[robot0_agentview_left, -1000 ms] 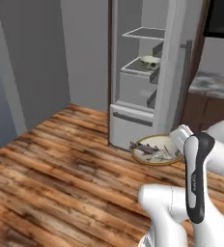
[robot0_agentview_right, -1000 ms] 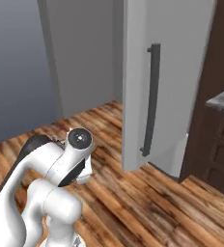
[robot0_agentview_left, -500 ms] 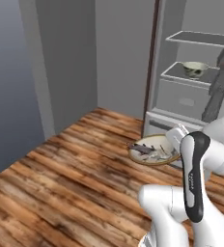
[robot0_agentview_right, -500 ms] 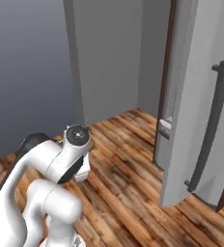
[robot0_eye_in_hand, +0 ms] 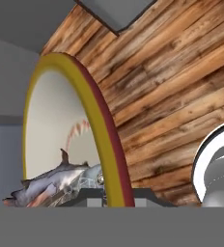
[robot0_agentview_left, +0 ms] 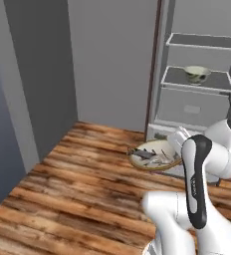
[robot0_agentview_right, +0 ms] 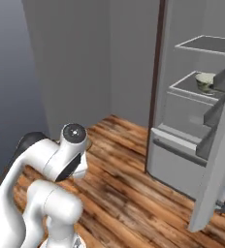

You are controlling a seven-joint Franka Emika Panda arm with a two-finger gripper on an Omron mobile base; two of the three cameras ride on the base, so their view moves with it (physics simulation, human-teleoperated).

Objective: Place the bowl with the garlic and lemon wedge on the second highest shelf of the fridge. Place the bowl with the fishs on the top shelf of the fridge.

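A wooden plank floor (robot0_agentview_left: 72,169) is being shown under grey walls, with the fridge (robot0_agentview_right: 201,126) standing open at the far side of it. Inside the fridge, the top shelf (robot0_agentview_left: 204,42) is being seen as a thin flat panel, and on the shelf one level lower (robot0_agentview_left: 197,81) a pale bowl (robot0_agentview_left: 196,73) is sitting; the same bowl (robot0_agentview_right: 205,81) is being partly hidden by the open door's racks (robot0_agentview_right: 218,104) in the right base view. What is lying in that bowl cannot be made out.

In front of the fridge's lower drawer front (robot0_agentview_left: 197,107), a second bowl with a yellow and dark red rim (robot0_agentview_left: 155,155) is being held above the floor by the white arm (robot0_agentview_left: 202,174). The fishs (robot0_agentview_left: 152,156) are lying in it, dark grey-silver and slender. In the hand view the rim of this bowl (robot0_eye_in_hand: 106,159) is being seen edge-on and very close, with the fishs (robot0_eye_in_hand: 51,181) resting against its pale inner wall. The gripper (robot0_eye_in_hand: 115,197) is clenched on that rim, its dark tips being seen on either side of the rim at the bottom of the hand view.
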